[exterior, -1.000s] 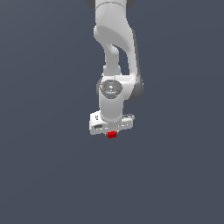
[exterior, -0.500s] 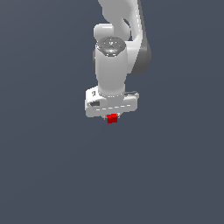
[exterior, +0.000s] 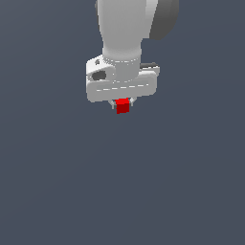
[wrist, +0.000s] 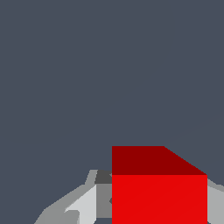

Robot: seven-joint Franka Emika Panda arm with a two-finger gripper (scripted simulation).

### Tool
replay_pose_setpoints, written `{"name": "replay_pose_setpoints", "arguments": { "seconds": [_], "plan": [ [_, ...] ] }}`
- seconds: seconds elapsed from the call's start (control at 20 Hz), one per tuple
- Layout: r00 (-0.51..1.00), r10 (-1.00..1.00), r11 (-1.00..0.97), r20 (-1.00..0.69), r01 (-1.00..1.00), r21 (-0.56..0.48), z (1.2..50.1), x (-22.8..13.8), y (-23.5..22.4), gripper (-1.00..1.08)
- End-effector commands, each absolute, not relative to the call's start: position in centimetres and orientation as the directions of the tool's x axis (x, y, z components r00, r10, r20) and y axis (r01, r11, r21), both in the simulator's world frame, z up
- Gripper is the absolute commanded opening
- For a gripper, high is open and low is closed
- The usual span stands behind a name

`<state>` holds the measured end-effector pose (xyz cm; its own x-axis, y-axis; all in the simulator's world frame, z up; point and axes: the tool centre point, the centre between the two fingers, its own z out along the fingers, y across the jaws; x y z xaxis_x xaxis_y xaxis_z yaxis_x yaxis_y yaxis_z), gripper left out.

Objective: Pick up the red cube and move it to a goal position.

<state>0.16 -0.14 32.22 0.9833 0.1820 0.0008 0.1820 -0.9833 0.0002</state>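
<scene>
The red cube (exterior: pixel 123 106) is small and bright red, held between the short fingers under my white gripper (exterior: pixel 123 105). The gripper is shut on it and carries it in the air, above the dark grey ground. In the wrist view the red cube (wrist: pixel 158 188) fills the lower part of the picture, with a grey finger (wrist: pixel 83 203) pressed against its side. The other finger is mostly hidden behind the cube.
The white arm (exterior: pixel 125 28) rises from the gripper to the top edge of the exterior view. A flat dark grey surface (exterior: pixel 62 182) fills everything else.
The gripper has kept its hold on the red cube and risen with it, moving higher in the exterior view and appearing larger, closer to the camera.
</scene>
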Motion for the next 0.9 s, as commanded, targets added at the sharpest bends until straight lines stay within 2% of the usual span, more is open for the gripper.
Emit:
{"name": "replay_pose_setpoints", "arguments": {
  "seconds": [0.0, 0.4, 0.85],
  "plan": [
    [0.983, 0.182, -0.983, 0.000, 0.182, 0.000, 34.4, -0.1, -0.1, -1.00],
    [0.983, 0.182, -0.983, 0.000, 0.182, 0.000, 38.5, -0.3, -0.1, -1.00],
    [0.983, 0.182, -0.983, 0.000, 0.182, 0.000, 39.0, -0.2, -0.1, -1.00]
  ]
}}
